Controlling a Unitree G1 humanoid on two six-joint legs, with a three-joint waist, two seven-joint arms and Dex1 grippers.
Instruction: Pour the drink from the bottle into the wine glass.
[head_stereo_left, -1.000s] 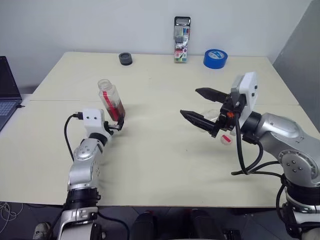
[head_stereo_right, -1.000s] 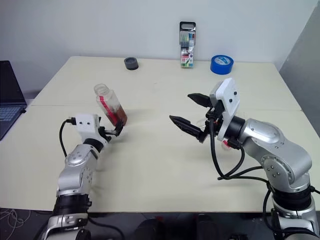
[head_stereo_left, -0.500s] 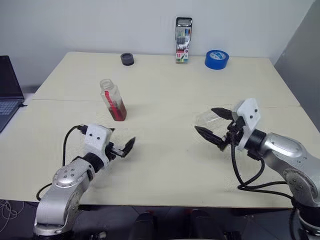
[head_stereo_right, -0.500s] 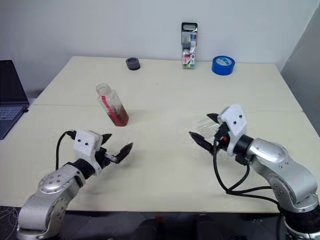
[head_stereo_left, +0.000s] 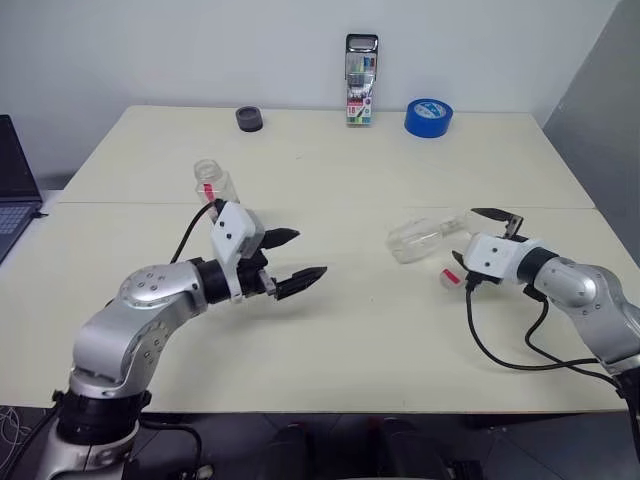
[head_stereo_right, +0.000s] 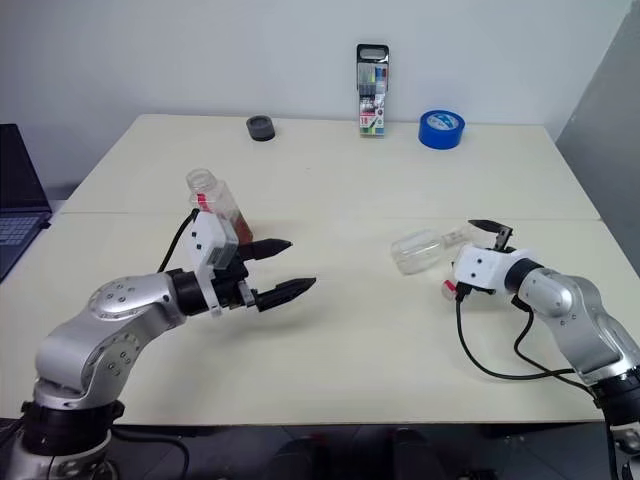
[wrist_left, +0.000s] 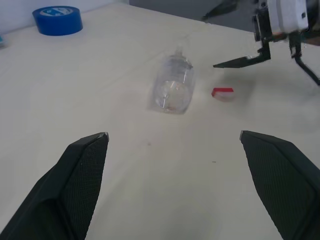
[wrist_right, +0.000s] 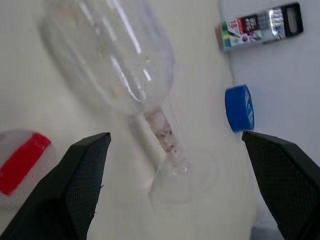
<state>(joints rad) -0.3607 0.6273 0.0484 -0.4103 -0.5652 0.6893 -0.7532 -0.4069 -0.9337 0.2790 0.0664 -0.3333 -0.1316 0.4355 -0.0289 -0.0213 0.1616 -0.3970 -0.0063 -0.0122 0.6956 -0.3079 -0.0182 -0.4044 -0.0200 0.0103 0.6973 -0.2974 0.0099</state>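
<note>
The small clear squarish plastic bottle (head_stereo_right: 218, 205), uncapped and with amber drink (head_stereo_right: 238, 217) low inside, stands upright on the pale tabletop (head_stereo_left: 330, 170), no longer held: a second ago the left gripper (head_stereo_left: 296, 260) gripped it tilted in the air; now that gripper hovers just in front of it, jaws wide apart and empty. The clear stemmed wine glass (head_stereo_left: 421, 238) lies on its side, well to the right of the bottle, bowl toward the bottle and foot toward the right gripper (head_stereo_left: 497, 219). That gripper has dropped low beside the glass's stem, jaws spread, holding nothing. The red-and-white cap (wrist_left: 222, 93) rests just beside the glass. As I judge it, pouring is off for now: the glass must be stood upright first, and the right gripper looks set to take its stem.
</note>
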